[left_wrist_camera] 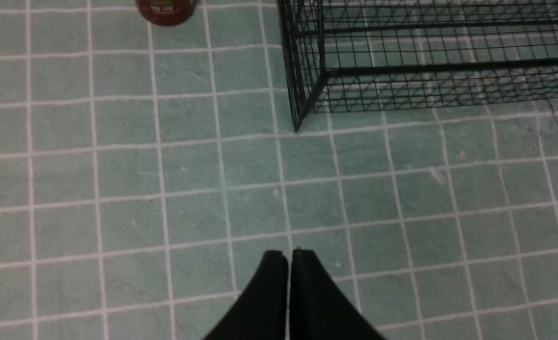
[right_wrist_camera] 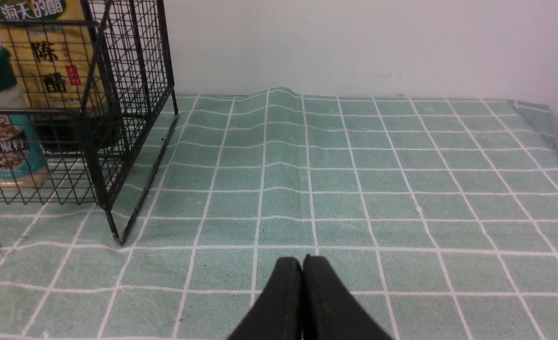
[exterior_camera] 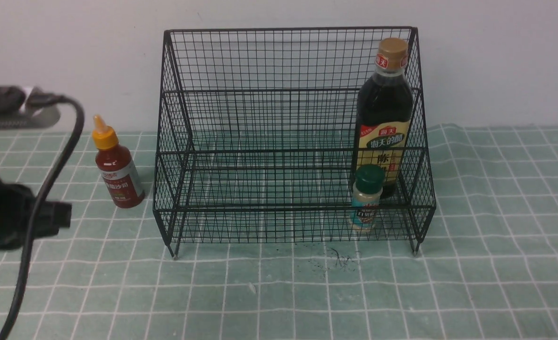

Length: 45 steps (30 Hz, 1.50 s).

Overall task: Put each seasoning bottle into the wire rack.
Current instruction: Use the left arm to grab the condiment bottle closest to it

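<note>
Black jaws on both arms are pressed together, pinching nothing. Ahead of the left jaws, the red squeeze bottle (exterior_camera: 117,165) stands just outside the wire rack (exterior_camera: 288,141). The other 2, dark bottle (exterior_camera: 385,113) and green-capped shaker (exterior_camera: 367,198), sit inside, nearer the right jaws. Probably light, soft-walled and slick: pinch its labelled body gently, below the yellow nozzle (exterior_camera: 100,123).

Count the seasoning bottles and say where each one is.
3. The tall dark bottle stands inside the rack's right end; the green-capped shaker just in front of it, also inside; the red squeeze bottle on the cloth left of the rack.
</note>
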### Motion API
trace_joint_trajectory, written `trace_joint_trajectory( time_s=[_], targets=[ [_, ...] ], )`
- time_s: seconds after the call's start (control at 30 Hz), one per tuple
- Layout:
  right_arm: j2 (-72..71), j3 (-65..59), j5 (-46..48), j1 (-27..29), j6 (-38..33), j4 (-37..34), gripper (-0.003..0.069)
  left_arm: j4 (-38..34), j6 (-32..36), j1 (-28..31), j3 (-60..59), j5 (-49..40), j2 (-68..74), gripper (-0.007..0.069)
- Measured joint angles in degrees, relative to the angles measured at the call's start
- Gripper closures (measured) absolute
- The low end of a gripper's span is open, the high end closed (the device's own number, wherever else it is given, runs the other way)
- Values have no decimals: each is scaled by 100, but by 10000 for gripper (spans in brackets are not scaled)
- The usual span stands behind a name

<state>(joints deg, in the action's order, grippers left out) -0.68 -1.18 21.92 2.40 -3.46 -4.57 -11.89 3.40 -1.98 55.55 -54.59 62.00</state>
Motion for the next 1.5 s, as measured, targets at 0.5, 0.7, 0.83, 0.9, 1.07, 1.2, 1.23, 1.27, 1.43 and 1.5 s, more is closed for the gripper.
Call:
trace_joint_trajectory(
  time_s=[0.5,0.7,0.83,0.9,1.07,1.2,1.23,1.27,1.43,1.5],
  targets=[
    [0,0,0,0,0,-2,673,30,292,592,3976,-1466,3769,587],
    [0,0,0,0,58,-2,673,80,296,592,4392,-1162,4421,376],
    [0,0,0,0,108,-2,673,227,303,592,4398,-689,4613,177],
    [0,0,0,0,108,-2,673,288,310,592,4398,-467,4707,99],
    [0,0,0,0,108,-2,673,325,336,592,4404,-97,5038,39],
    [0,0,0,0,108,-2,673,358,363,578,4404,-29,5385,63],
    [0,0,0,0,108,-2,673,372,374,565,4404,-22,5435,79],
    [0,0,0,0,108,-2,673,399,384,535,4404,-22,5466,101],
    [0,0,0,0,108,-2,673,504,391,495,4409,-10,5486,272],
    [0,0,0,0,108,-2,673,510,391,488,4409,-32,5486,347]
  ],
)
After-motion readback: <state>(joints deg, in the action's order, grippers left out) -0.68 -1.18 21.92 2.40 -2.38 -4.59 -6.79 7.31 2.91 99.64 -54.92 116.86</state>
